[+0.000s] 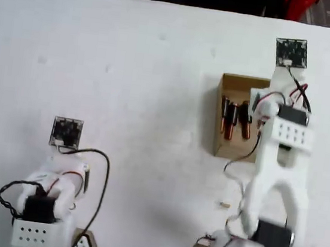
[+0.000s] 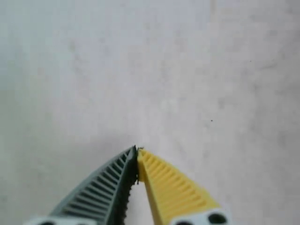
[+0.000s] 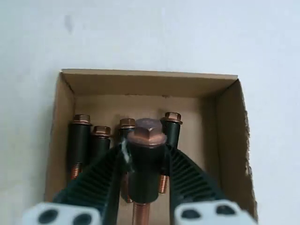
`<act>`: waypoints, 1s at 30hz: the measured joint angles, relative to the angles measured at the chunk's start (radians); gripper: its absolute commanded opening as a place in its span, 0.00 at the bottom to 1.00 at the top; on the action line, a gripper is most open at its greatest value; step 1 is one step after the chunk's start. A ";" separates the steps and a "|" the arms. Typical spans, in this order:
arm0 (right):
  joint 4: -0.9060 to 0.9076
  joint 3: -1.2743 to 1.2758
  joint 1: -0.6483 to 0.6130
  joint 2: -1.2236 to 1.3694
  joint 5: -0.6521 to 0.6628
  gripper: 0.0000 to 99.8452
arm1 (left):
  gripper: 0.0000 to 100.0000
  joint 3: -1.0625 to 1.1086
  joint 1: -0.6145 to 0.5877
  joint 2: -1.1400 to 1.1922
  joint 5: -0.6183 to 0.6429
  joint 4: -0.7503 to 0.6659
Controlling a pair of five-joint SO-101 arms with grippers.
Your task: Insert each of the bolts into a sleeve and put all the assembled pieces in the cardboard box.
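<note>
My right gripper point(image 3: 144, 151) is shut on an assembled piece point(image 3: 143, 180), a copper bolt in a black sleeve, held head-forward over the open cardboard box point(image 3: 150, 78). Several more sleeved bolts point(image 3: 80, 140) lie side by side on the box floor below it. In the high view the right arm point(image 1: 283, 138) reaches over the box point(image 1: 233, 83), where the assembled pieces point(image 1: 233, 117) lie in a row. My left gripper point(image 2: 137, 153) is shut on nothing, its grey and yellow fingers meeting above bare white table. The left arm point(image 1: 52, 182) sits folded at the near left.
A tiny light-coloured bit point(image 1: 223, 205) lies on the white table point(image 1: 144, 97) near the right arm's base. Loose cables point(image 1: 103, 176) hang beside both arms. The table's far edge point(image 1: 168, 1) meets a dark background.
</note>
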 measured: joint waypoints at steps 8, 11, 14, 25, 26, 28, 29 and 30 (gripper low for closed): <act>0.000 -0.232 0.086 0.385 0.086 0.02 | 0.02 0.000 0.000 0.000 0.000 0.038; 0.000 -0.295 0.123 0.473 0.103 0.02 | 0.02 0.000 0.000 0.000 0.000 0.038; 0.000 -0.351 0.163 0.531 0.106 0.02 | 0.02 0.000 0.000 0.000 0.000 0.038; -0.006 -0.427 0.158 0.684 0.173 0.02 | 0.02 0.000 0.000 0.000 0.000 0.038; -0.006 -0.431 0.147 0.695 0.180 0.02 | 0.02 0.000 0.000 0.000 0.000 0.038; -0.006 -0.437 0.135 0.706 0.184 0.02 | 0.02 0.000 0.000 0.000 0.000 0.038; -0.006 -0.440 0.130 0.707 0.184 0.02 | 0.02 0.000 0.000 0.000 0.000 0.038; -0.003 -0.443 0.124 0.709 0.184 0.02 | 0.02 0.000 0.000 0.000 0.000 0.038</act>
